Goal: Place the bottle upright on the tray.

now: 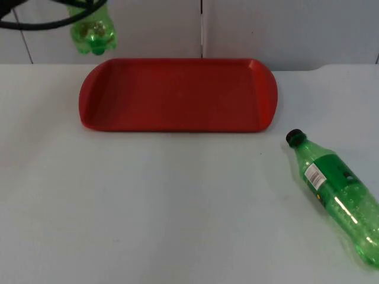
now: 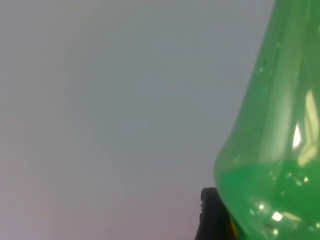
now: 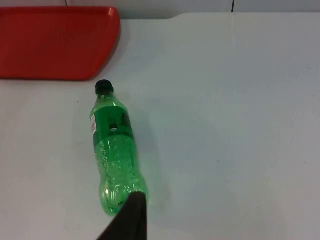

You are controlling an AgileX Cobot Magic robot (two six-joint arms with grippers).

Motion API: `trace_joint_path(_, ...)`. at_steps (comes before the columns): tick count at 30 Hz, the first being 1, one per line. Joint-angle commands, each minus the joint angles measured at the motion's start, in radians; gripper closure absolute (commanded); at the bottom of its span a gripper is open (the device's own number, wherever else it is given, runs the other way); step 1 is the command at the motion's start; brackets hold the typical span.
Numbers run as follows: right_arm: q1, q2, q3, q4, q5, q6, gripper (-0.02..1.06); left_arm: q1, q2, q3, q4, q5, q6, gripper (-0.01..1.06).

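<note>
The tray (image 1: 177,94) was red and shallow, with a raised rim, and it lay flat on the white table (image 1: 148,207) close to the grey wall (image 1: 284,29). Its whole red floor was visible.

The left gripper (image 2: 214,216) was up in the air, above the table. It gripped the raised bottle (image 1: 93,31), a green plastic one. This bottle pressed against the black fingertip (image 2: 210,207) and its ribbed bottom faced the top camera. From this gripper the tray was below and toward the other arm; the raised bottle hung beyond the tray's near corner, in front of the wall and not over the tray floor. Nothing stood between this bottle and the tray. Near the fingertip the bottle showed a denser green band with small bright drops; I could not tell if that was liquid.

The right gripper (image 3: 131,216) hovered above the table, just behind the base of the lying bottle (image 3: 114,150). Whether it was open or closed I could not tell. The lying bottle was on its side on the table, ahead of this gripper, green, with a white and dark label and a black cap (image 3: 103,86). The cap pointed away from the gripper, toward the near corner of the tray, close to the rim but apart from it. Small bubbles or drops showed inside its lower half.
</note>
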Motion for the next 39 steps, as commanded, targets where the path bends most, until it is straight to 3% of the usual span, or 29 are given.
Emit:
trace_joint_path(1,0.000,-0.003,0.001,0.002,-0.007,0.000,-0.01,0.001,0.033,-0.007,0.041,-0.094,0.010,1.05)
trace_joint_path(4,0.000,-0.003,0.001,0.002,-0.007,0.000,-0.01,0.001,0.109,-0.025,0.084,-0.229,0.040,1.05)
trace_joint_path(7,0.000,-0.003,0.001,0.002,-0.007,0.000,-0.01,0.001,0.158,-0.057,0.096,-0.257,0.040,1.05)
trace_joint_path(30,0.000,-0.003,0.001,0.002,-0.007,0.000,-0.01,0.001,0.627,-0.539,0.140,-0.257,0.041,1.05)
trace_joint_path(39,0.000,-0.003,0.001,0.002,-0.007,0.000,-0.01,0.001,0.670,-0.573,0.112,-0.242,0.041,1.05)
